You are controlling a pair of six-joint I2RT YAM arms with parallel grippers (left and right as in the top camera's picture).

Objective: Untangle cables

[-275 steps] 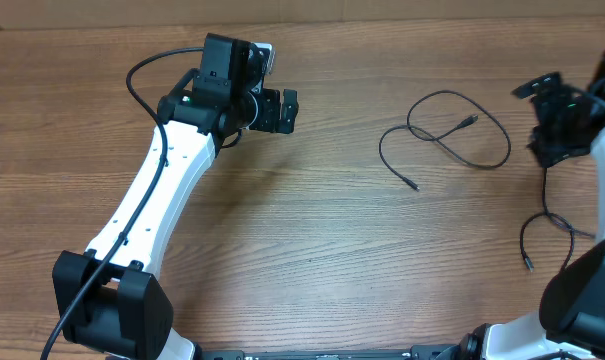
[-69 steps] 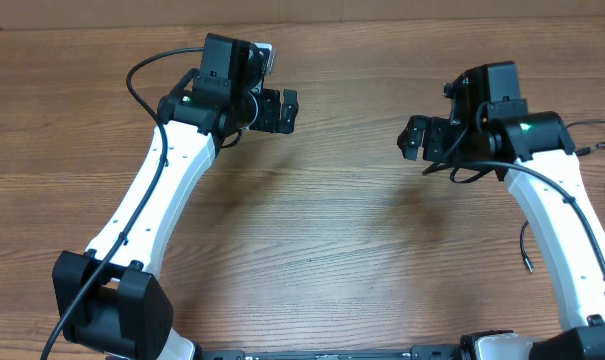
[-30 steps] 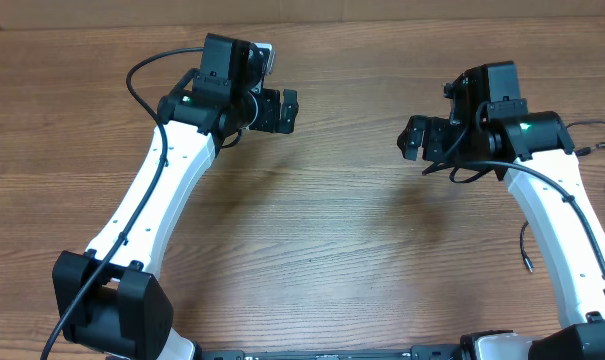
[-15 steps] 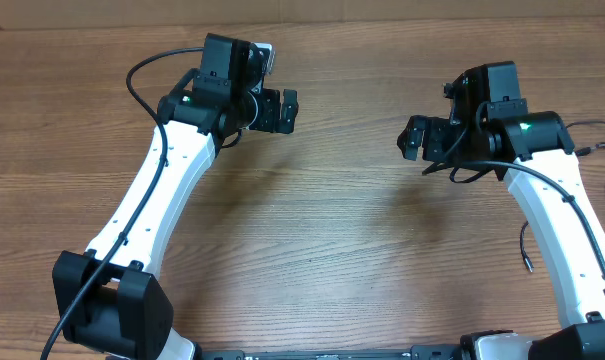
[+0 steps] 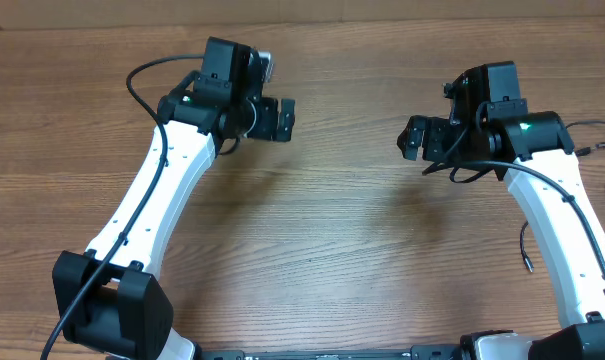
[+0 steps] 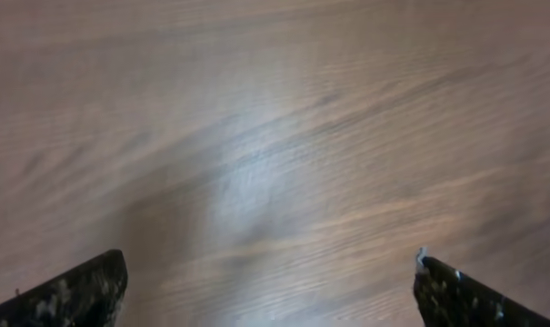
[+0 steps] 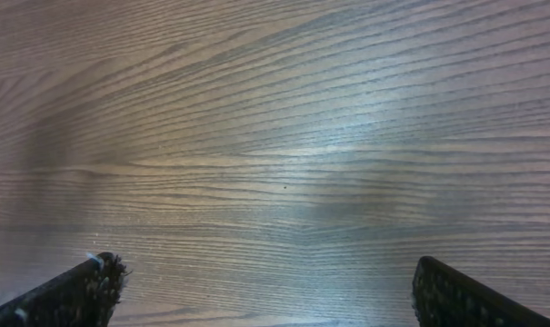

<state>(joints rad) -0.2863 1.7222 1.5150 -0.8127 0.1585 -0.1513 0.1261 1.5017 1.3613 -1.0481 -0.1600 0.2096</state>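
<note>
The thin black cables lie at the table's far right. One strand (image 5: 523, 238) runs down beside the right arm to a small plug, and other bits (image 5: 604, 146) show at the frame's edge; the right arm hides the rest. My right gripper (image 5: 409, 139) hovers open over bare wood, left of those cables. My left gripper (image 5: 284, 119) hangs open at the upper left, far from them. The left wrist view, which is blurred, has only wood grain between the open fingers of my left gripper (image 6: 270, 263). The right wrist view likewise has only wood between those of my right gripper (image 7: 265, 265).
The wooden table (image 5: 322, 250) stretches between the two white arms. Each arm carries its own thicker black wire, the left one (image 5: 142, 75) looping above the wrist. A pale wall strip runs along the table's back edge.
The left gripper has shifted slightly down and turned a little in the last half second. The right arm has stayed still since about two seconds ago.
</note>
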